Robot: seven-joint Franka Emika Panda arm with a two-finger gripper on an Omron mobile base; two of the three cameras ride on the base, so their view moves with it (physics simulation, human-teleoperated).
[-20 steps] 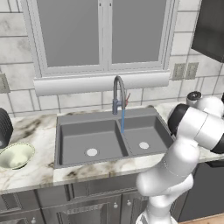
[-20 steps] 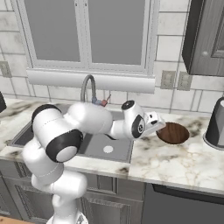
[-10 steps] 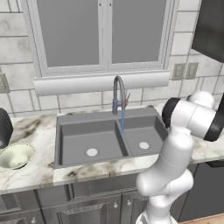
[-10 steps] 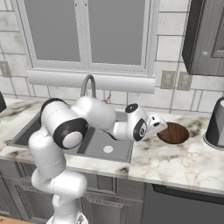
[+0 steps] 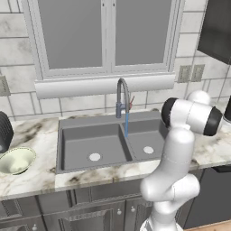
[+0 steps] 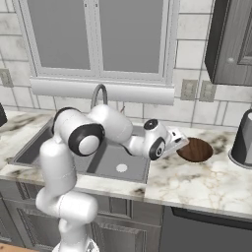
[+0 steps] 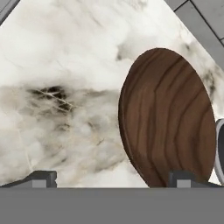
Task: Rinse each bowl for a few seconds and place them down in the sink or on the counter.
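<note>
Reddish-brown and wood-grained, the shallow bowl (image 7: pixel 166 118) lies on the marble counter (image 7: pixel 65 65) to the right of the sink (image 6: pixel 113 160), with nothing in it that can be seen. In the right base view the same bowl (image 6: pixel 196 149) sits just past the gripper (image 6: pixel 178 140), which reaches toward its near rim. In the hand view the two finger tips (image 7: pixel 41 178) stand wide apart at the bottom edge, one over bare marble and the other in front of the bowl's lower rim; nothing is held between them. Whether that tip touches the bowl cannot be told.

The pale cream-green bowl (image 5: pixel 16 160) rests on the counter left of the sink, well apart from the arm, and looks empty. Beside it a black ribbed object (image 5: pixel 4 131) is cut off by the picture's left edge. A thin stream of water (image 5: pixel 127 124) falls from the faucet (image 5: pixel 122 95) toward the divider between the basins. At the far right of the counter a dark cylindrical vessel (image 6: pixel 243 139) is partly cropped, and its contents cannot be made out.
</note>
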